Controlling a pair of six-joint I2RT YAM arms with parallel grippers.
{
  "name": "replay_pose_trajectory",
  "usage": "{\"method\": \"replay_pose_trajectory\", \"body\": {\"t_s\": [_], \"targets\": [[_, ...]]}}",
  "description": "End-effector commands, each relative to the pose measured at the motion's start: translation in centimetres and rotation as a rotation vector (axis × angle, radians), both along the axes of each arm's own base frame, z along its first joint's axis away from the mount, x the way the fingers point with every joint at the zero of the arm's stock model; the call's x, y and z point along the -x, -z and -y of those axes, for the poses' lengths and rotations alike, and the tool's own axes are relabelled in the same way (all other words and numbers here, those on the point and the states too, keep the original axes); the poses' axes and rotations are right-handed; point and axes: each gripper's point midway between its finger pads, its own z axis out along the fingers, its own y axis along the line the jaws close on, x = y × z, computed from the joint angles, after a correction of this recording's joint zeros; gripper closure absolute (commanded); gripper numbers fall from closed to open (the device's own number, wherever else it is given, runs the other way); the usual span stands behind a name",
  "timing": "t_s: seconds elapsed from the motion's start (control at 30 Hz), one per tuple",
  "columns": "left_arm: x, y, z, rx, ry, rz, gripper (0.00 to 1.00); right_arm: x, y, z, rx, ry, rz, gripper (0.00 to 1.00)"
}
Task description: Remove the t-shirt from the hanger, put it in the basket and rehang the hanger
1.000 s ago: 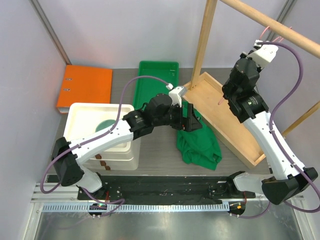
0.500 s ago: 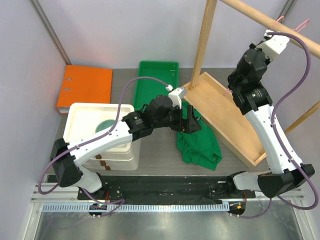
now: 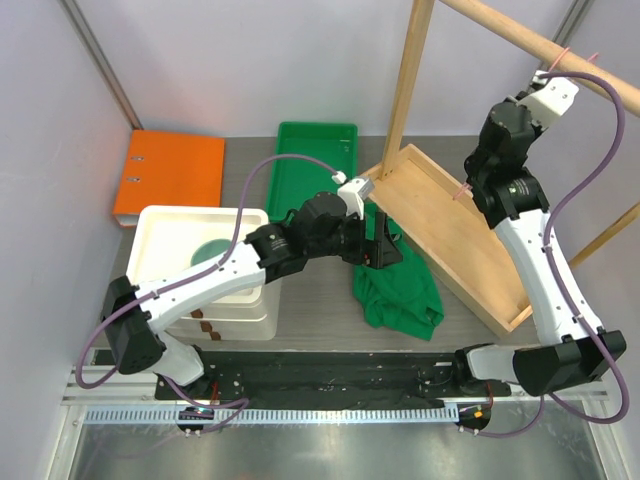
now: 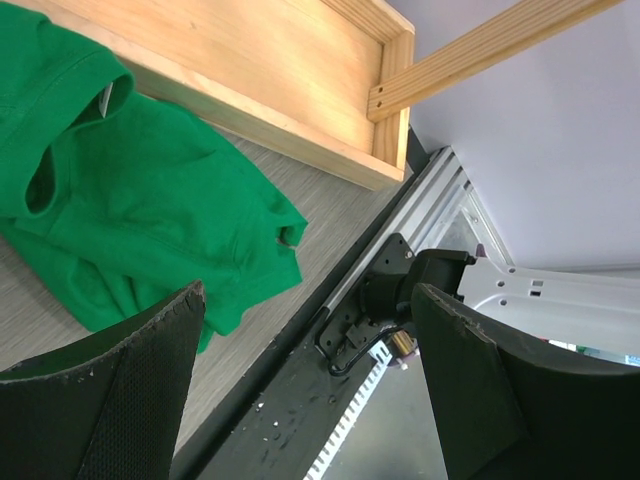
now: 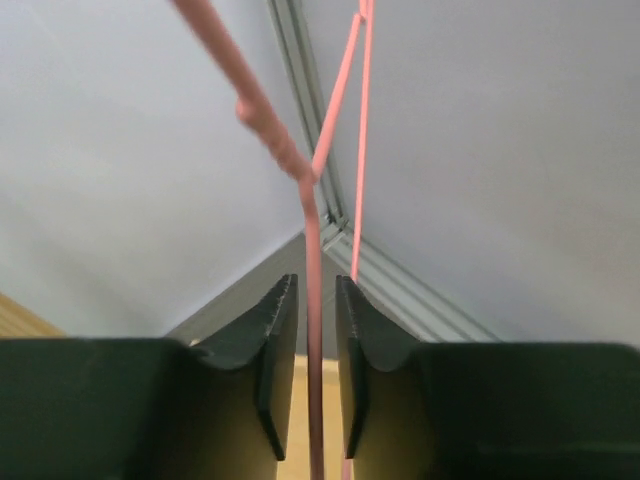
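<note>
Top external view: near the middle the t-shirt (image 3: 398,292) lies crumpled just beside the wooden tray (image 3: 450,240). The left gripper (image 3: 385,245) hovers over it, jaws spread. At 9 o'clock a white bin (image 3: 160,220) holds a green disc (image 3: 212,250). At 2 o'clock the right gripper (image 5: 315,370) is letting go of the hanger (image 5: 312,230).

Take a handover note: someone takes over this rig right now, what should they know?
The left tool is open and empty, over the t-shirt.
The right tool is opening around the hanger wire, high by the wooden rod.
The t-shirt is off the hanger, crumpled on the table beside the wooden tray.
Done: t-shirt removed.
Left: likely only finishing the release of the hanger.
</note>
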Motion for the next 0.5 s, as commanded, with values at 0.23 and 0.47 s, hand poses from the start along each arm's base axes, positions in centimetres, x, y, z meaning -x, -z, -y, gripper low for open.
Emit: {"method": "replay_pose_trajectory", "body": {"t_s": [0.23,0.47], "targets": [[-1.0,2.9,0.9,-0.232,-0.046,0.081,0.14,3.5,3.4,-2.2,-0.068,-0.198,-0.078,0.1],[-1.9,7.3,2.9,-0.417,-0.048,0.167,0.12,8.3,5.8,-2.2,-0.076,-0.265,-0.122,0.0]]}}
